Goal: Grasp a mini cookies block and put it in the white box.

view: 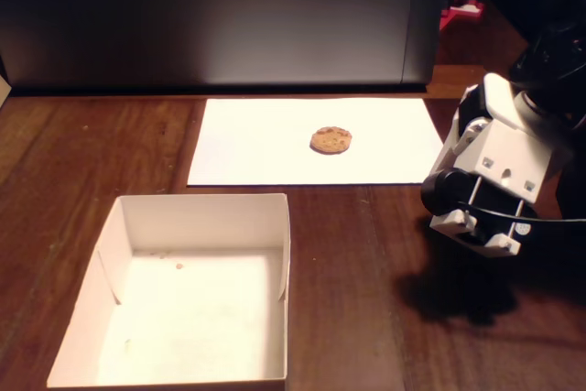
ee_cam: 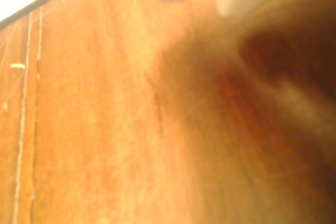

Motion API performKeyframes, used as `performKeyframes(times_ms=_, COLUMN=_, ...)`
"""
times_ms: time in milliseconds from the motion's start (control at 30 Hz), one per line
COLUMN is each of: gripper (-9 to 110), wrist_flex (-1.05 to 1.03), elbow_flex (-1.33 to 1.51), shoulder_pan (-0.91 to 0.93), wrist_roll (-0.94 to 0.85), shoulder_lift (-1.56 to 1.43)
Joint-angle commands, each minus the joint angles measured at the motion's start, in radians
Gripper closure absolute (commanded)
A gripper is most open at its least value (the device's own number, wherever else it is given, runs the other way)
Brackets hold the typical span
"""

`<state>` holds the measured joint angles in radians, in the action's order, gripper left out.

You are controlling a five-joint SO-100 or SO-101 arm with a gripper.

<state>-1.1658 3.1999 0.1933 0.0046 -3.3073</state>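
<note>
On the white paper sheet (view: 275, 148) at the far side of the bench (view: 357, 254) lay the mini cookies block (view: 330, 140), apart from the empty white box (view: 197, 211). We could not tell our tool's opening; we should spread it wide and descend squarely over the cookie.
</note>
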Motion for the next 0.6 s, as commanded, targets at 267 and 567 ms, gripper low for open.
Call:
performKeyframes(times_ms=267, gripper=101, wrist_flex=-0.031, elbow_flex=-0.011, shoulder_pan=-0.009, wrist_roll=0.0, shoulder_lift=-0.072)
performKeyframes(times_ms=567, gripper=101, wrist_flex=-0.023, elbow_flex=-0.009, shoulder_pan=-0.009, wrist_roll=-0.011, shoulder_lift=-0.072)
